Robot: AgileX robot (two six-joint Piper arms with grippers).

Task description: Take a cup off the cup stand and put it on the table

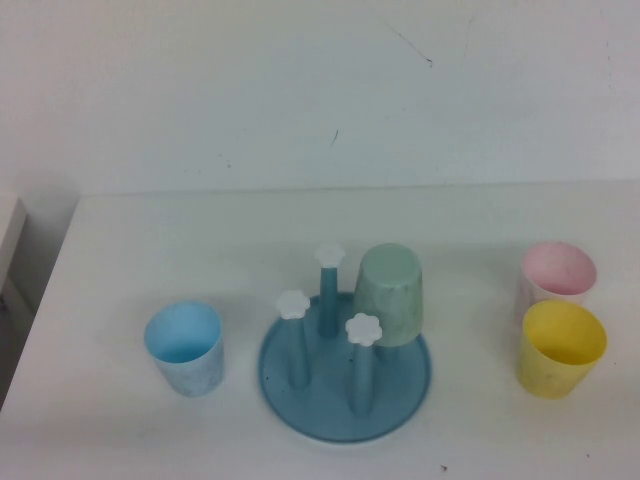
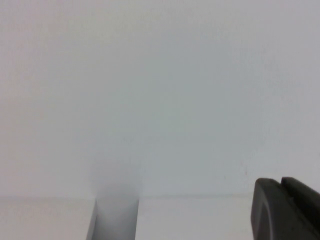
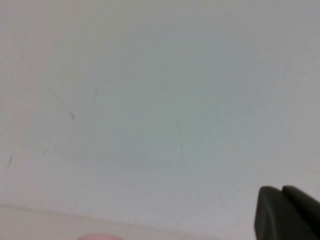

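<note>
Neither pincer shows in the high view. Each wrist view catches only a dark corner of its own hardware, the left pincer [image 2: 287, 210] and the right pincer [image 3: 289, 212], both facing the pale wall past the far edge of the surface [image 1: 150, 260]; whether either is apart or together I cannot tell. Both seem to be held back off the near edge.

Outward from there, the cup stand [image 1: 345, 375] sits near the middle of the near edge. The cup [image 1: 392, 295] hangs mouth-down over the peg on the stand's right, far side, its long axis upright with a slight lean, closed base uppermost. Three other pegs stand bare.

The cup lies a little right of the surface's centre line, so the right arm looks the nearer, though not by much. Lifting it would call for a rise along the peg's axis before carrying sideways. Open surface lies between the stand and the yellow cup [image 1: 561, 348] and pink cup [image 1: 557, 275] toward the right edge; a light blue cup [image 1: 185, 347] stands on the left.
</note>
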